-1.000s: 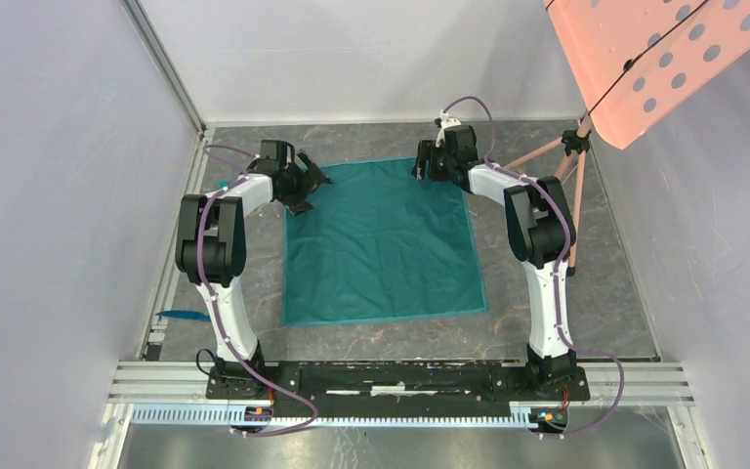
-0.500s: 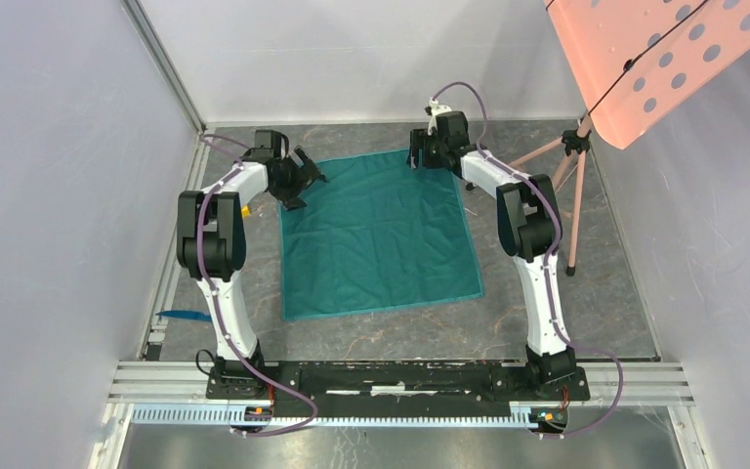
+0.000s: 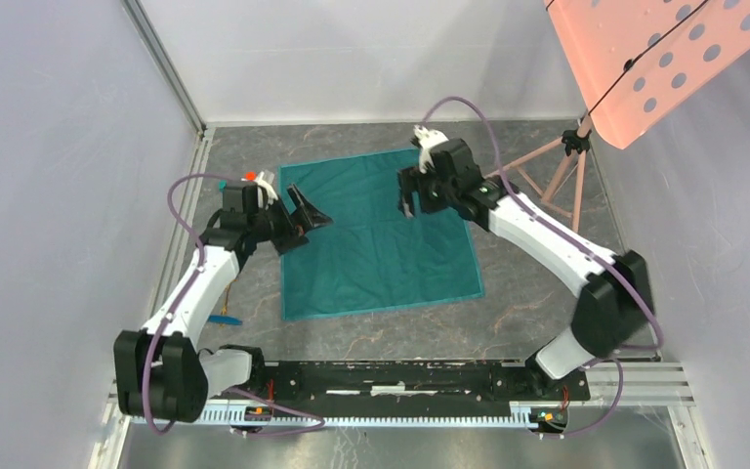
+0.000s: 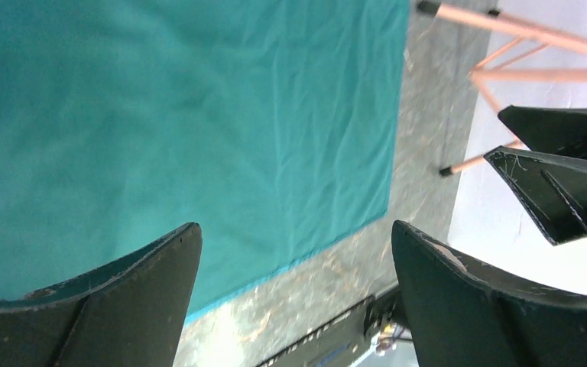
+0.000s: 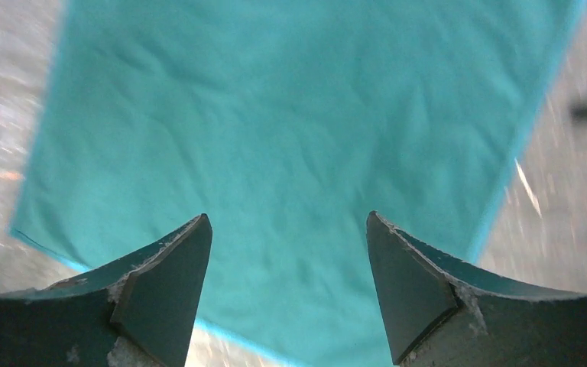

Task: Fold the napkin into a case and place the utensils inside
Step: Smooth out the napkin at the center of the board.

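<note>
The napkin (image 3: pixel 381 244) lies spread flat and unfolded at the middle of the table (image 3: pixel 400 337), almost where it lay a second ago, having only crept slightly toward 12 o'clock. Both arms have left its far corners. The left gripper (image 3: pixel 308 213) has drawn back from the 11 o'clock corner and now hangs over the cloth's 9 o'clock edge, with its elbow swung low toward 7 o'clock. Its jaws are spread wide with nothing between them, as its wrist view shows (image 4: pixel 294 298). The right gripper (image 3: pixel 412 200) has come in from the 1 o'clock corner to sit over the cloth at about 1 o'clock of its centre, and its elbow is now out at 4 o'clock. Its jaws also stand well apart and empty above the fabric (image 5: pixel 287 283). A slim blue utensil (image 3: pixel 223 319) shows beside the left arm, at 8 o'clock of the napkin.
</note>
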